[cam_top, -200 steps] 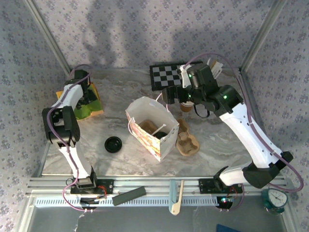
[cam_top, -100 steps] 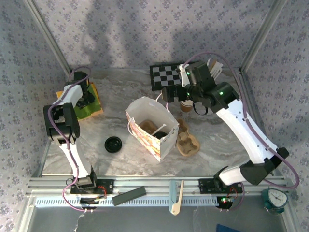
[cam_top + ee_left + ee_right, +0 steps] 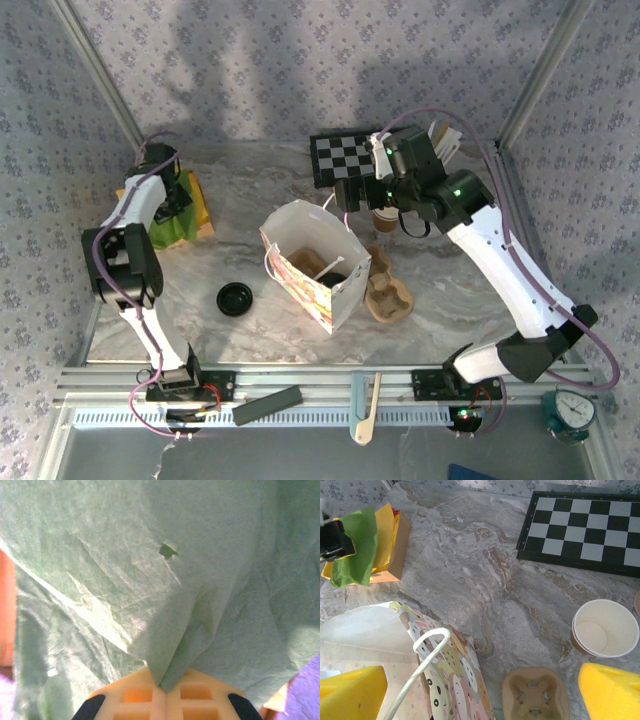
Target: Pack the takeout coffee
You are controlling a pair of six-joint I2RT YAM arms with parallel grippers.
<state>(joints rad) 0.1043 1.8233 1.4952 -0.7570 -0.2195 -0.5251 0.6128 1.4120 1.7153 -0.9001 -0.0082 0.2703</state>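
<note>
Grey marbled bench, flowered walls. The left pincer is clamped on green paper at the box. The lid lies loose. The bag stands open. The right pincer gapes near the empty, lidless cup by the checkerboard.

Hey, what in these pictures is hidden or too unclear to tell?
Top view: the right gripper partly covers the paper cup.
Left wrist view: green tissue, pinched by the left gripper, hides whatever lies beneath.
Right wrist view: the inside of the gift bag is cut off by the bottom edge.
</note>
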